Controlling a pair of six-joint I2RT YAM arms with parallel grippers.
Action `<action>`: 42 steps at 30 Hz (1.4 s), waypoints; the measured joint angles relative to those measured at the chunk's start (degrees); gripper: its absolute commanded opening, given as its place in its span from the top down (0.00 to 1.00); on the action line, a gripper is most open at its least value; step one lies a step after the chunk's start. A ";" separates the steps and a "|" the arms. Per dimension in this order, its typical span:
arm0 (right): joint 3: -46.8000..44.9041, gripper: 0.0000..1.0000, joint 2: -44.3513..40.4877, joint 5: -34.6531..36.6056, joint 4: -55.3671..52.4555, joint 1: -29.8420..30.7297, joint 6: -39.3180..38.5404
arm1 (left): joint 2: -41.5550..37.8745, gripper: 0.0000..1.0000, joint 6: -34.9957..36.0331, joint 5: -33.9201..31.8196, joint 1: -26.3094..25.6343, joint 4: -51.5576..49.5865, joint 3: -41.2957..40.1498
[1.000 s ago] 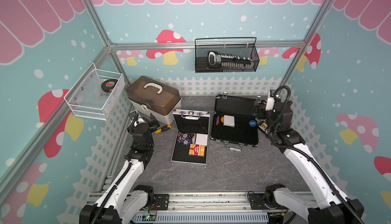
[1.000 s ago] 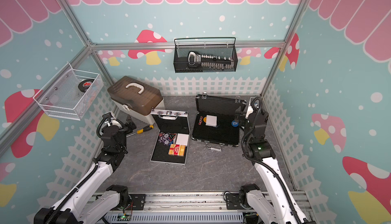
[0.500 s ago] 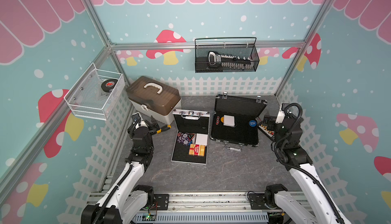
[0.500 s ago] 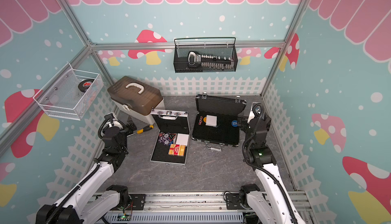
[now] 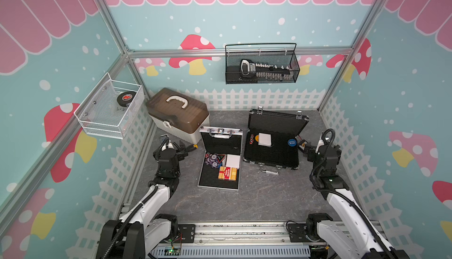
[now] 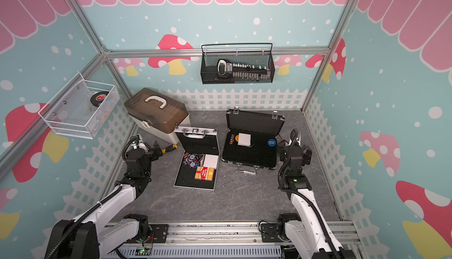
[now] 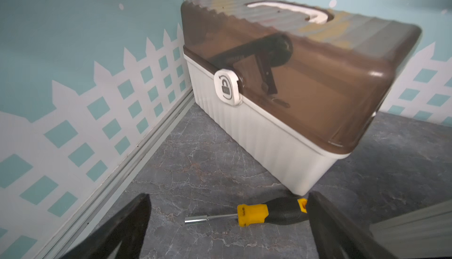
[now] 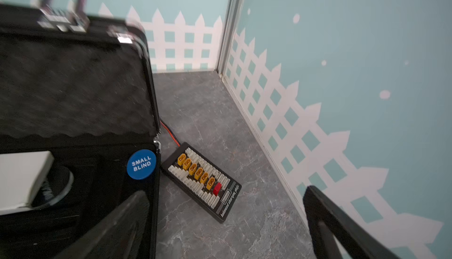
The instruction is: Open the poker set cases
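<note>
Left tool (image 7: 227, 196) first: its black fingers (image 7: 132, 221) are spread wide with nothing between them, high over the grey worktop (image 7: 195, 162). A yellow-and-black screwdriver (image 7: 269, 212) lies just ahead, and past it stands the white box (image 7: 269, 142), brown lid down. Over to the right tool (image 8: 226, 191): it is parted too and empty, hanging beside the black case (image 8: 73, 86), whose lid stands up. A blue SMALL BLIND disc (image 8: 141, 164) rests in the corner of the base, and a connector board (image 8: 203, 182) lies on the worktop just beside the case. The lid's latch is blurred here, so I can't call how it sits. In both top views the black case and the silver case (image 5: 209, 179) lie open side by side mid-worktop, with chips (image 5: 211, 160) and a red card pack (image 5: 227, 173) in the silver one.
</note>
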 measured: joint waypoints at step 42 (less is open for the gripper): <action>2.51 0.02 -16.09 38.86 -5.75 -7.78 -27.65 | -23.61 0.01 39.36 -56.57 -5.81 22.01 -24.92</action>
